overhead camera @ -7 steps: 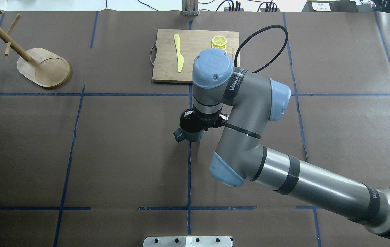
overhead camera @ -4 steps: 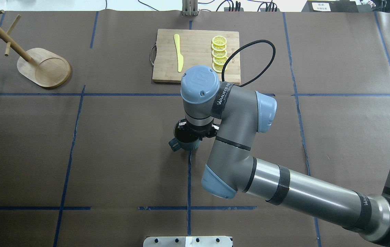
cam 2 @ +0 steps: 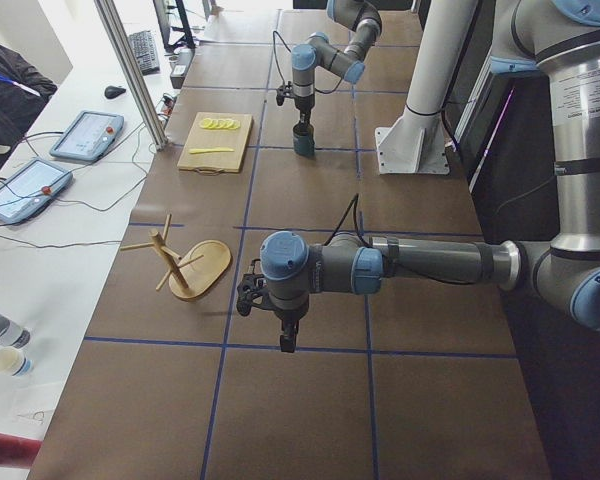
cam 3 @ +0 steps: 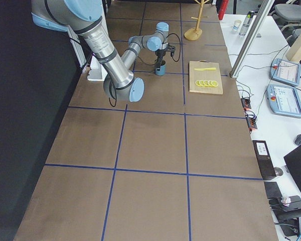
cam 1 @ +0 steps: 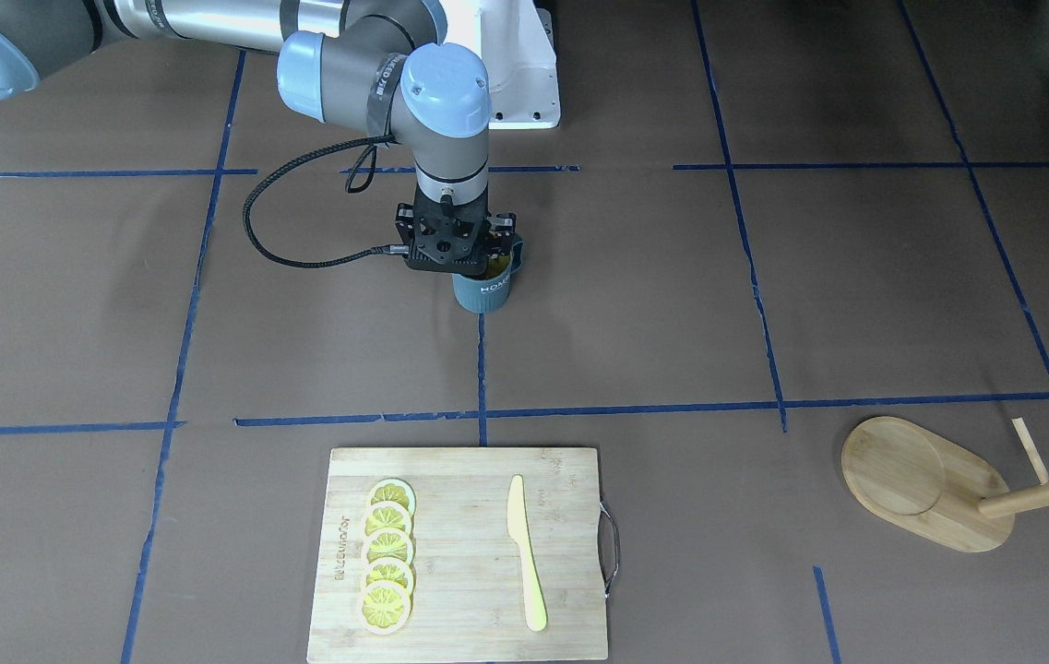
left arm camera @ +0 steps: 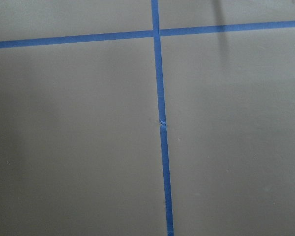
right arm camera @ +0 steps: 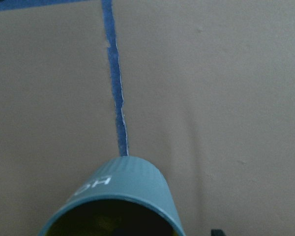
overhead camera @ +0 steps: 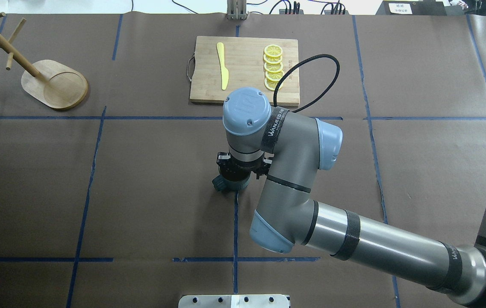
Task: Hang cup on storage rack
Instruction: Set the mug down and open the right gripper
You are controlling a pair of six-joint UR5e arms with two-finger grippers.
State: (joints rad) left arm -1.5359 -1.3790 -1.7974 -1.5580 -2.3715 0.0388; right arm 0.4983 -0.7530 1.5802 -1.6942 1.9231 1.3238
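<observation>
The cup [cam 1: 484, 293], dark teal with white lettering and a yellow-olive inside, is upright near the table's middle, over a blue tape line. It also shows in the overhead view [overhead camera: 225, 185] and in the right wrist view [right arm camera: 123, 191]. My right gripper [cam 1: 478, 261] points straight down and is opening at the cup's rim. I cannot tell whether the cup's foot touches the table. The storage rack [overhead camera: 54, 83], a bamboo mug tree with an oval base, stands far off at the table's far left corner [cam 1: 921, 484]. My left gripper [cam 2: 286, 340] hangs over bare table; I cannot tell if it is open or shut.
A bamboo cutting board [overhead camera: 245, 70] with lemon slices [overhead camera: 273, 67] and a yellow knife [overhead camera: 223, 66] lies beyond the cup. The right arm's black cable [overhead camera: 315, 81] loops over the board's corner. Blue tape lines cross the brown table cover.
My right gripper has carried the cup toward the robot's side and slightly left, and is now opening. The rack and the board have not moved.
</observation>
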